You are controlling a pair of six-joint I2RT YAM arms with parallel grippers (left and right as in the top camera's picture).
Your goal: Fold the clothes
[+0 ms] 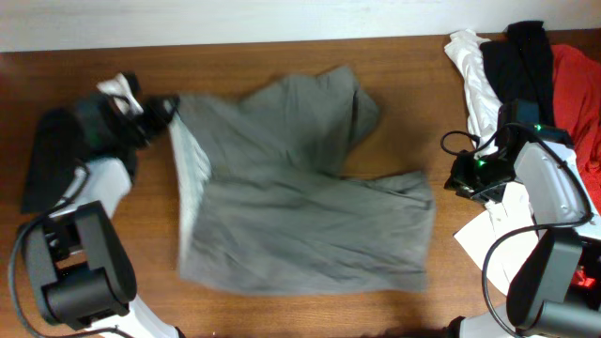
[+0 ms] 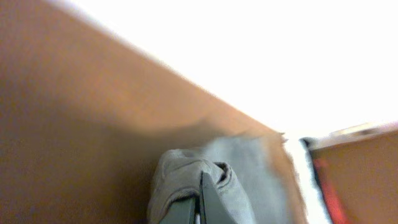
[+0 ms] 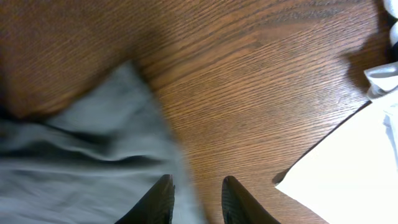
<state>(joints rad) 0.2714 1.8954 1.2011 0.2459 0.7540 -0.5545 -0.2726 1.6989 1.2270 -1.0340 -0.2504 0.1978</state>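
The clothes (image 1: 300, 216) are matt woven cloth, the table (image 1: 404, 84) glossy grained wood.

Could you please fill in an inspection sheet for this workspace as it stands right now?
Surface: brown wooden table, bare wood showing around the cloth.
Job's things: grey-khaki garment lies mid-table, rumpled, not neatly folded.
Clutter: white garment, black garment and red garment piled at the far right; dark garment at the left edge; white sheet by the right arm.
Grippers: left gripper shut on the garment's upper left corner; right gripper open and empty, beside the garment's right edge.
Cables: black cable looped by the right arm.
Surroundings: white wall behind the table.
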